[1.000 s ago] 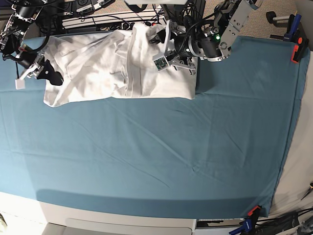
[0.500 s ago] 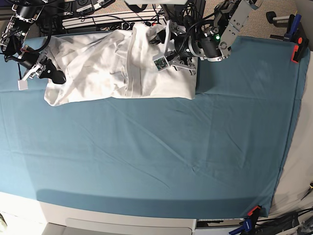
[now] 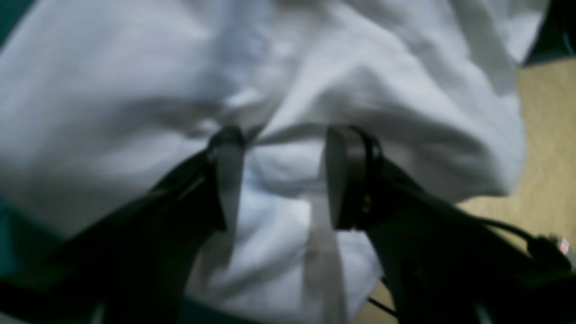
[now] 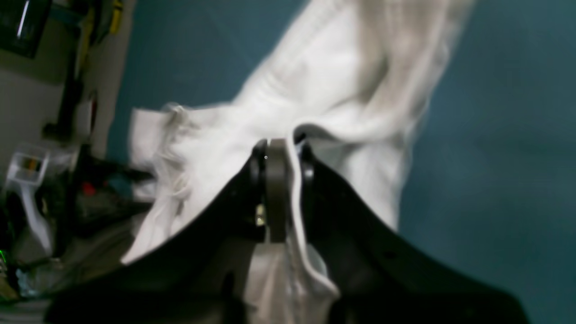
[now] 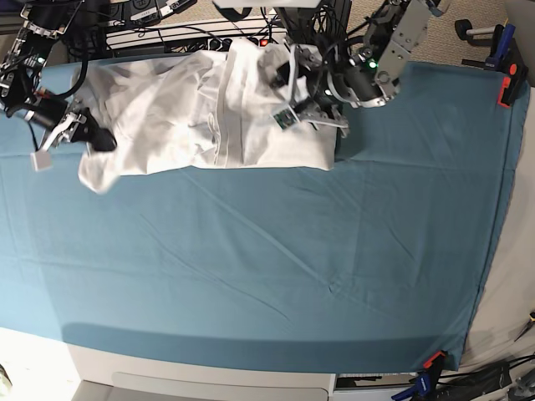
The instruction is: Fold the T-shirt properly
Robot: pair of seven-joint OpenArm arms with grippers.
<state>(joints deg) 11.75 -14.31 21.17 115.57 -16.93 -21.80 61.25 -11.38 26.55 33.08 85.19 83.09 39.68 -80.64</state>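
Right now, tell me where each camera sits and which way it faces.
Base: overhead, looking down on the teal cloth and T-shirt; both arms show.
Left wrist: behind the left hand, facing shirt fabric between its parted fingers.
Right wrist: behind the right hand, facing the pinched shirt edge.
Shared: all three see the white T-shirt.

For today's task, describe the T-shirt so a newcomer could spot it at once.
Look at the big teal cloth covering the table, then along its far edge between the two robot arms. The T-shirt lies crumpled there, the only white garment, with stitched hems showing.
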